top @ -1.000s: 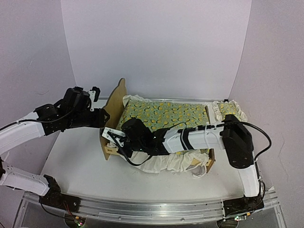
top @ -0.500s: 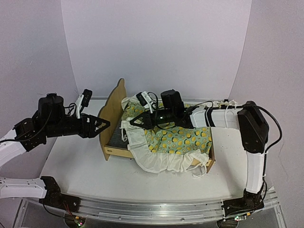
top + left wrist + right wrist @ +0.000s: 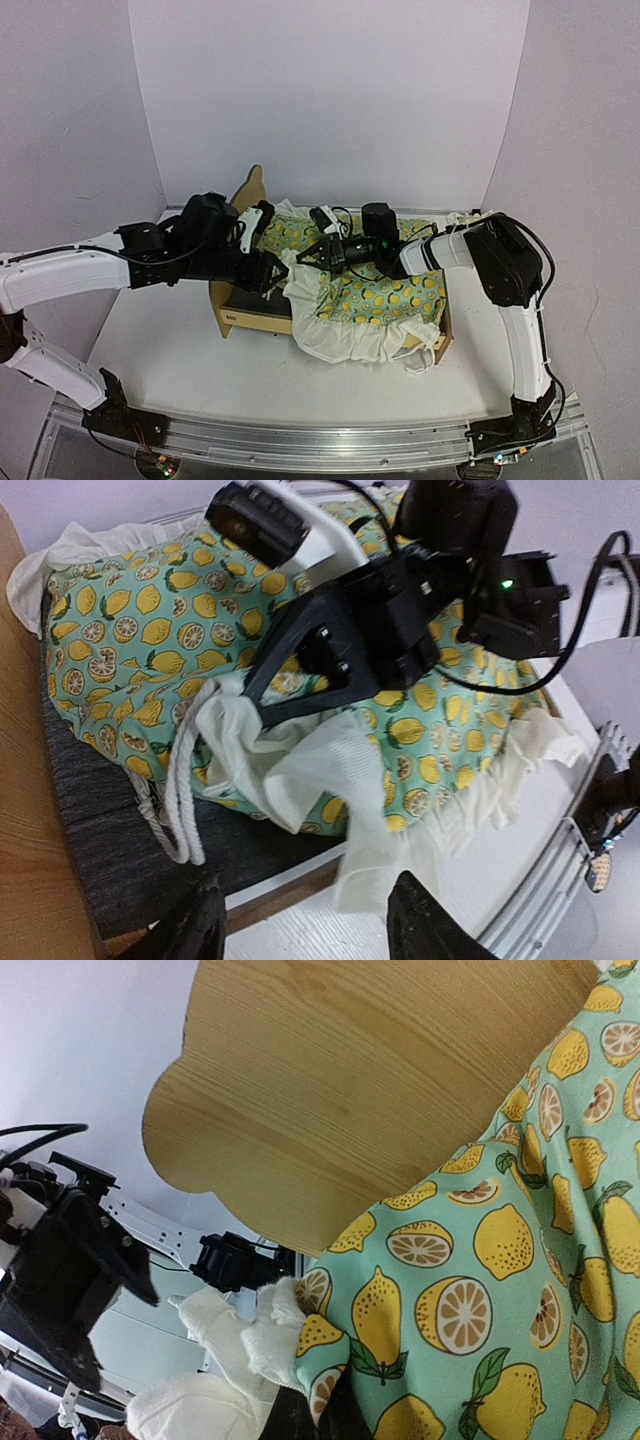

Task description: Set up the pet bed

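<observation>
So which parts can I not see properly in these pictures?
- Mattress: mostly under the blanket, top and left wrist views.
- Headboard: top view, middle part behind the left arm.
- Right tool: right wrist view, tips cut by the bottom edge and wrapped in blanket.

No text, label, brand, number or sign can be read in any of the three views. The blanket shows only a printed pattern of lemons and lemon slices, and the plywood headboard shows only bare wood grain.
</observation>
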### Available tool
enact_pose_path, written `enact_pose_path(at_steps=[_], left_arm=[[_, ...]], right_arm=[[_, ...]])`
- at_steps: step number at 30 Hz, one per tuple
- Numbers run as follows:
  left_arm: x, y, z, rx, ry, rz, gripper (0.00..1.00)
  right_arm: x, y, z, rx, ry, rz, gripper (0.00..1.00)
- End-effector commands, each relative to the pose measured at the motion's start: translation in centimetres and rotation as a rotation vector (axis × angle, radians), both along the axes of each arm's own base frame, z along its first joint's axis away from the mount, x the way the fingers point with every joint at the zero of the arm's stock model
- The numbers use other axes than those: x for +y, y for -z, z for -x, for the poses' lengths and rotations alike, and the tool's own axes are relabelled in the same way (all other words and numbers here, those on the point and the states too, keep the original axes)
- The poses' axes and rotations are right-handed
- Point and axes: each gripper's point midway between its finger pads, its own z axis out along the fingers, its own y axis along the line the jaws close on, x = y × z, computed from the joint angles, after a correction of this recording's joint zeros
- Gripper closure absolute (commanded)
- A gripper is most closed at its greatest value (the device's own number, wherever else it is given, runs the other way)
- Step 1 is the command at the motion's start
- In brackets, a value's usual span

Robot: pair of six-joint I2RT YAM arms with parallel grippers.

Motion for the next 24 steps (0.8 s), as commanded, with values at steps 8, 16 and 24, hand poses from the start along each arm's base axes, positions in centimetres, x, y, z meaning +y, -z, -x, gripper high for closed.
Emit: enact_pose_path(at_steps=[8, 16, 24], left_arm=[[-2.2, 1.0, -6.9, -0.022, -0.105, -0.08, 0.43], [-3.5, 0.8, -9.9, -0.049, -0.106, -0.079, 0.81], [-4.5, -1.2, -9.6, -0.015, -0.069, 0.01, 1.0]], right_arm=[[-0.5, -2.3, -0.6, -0.068, -0.035, -0.068, 0.93], [-1.0, -2.2, -1.0, -0.089, 0.032, 0.031, 0.86], [-7.6, -5.1, -2.5, -0.308, 0.419, 0.435, 0.39]])
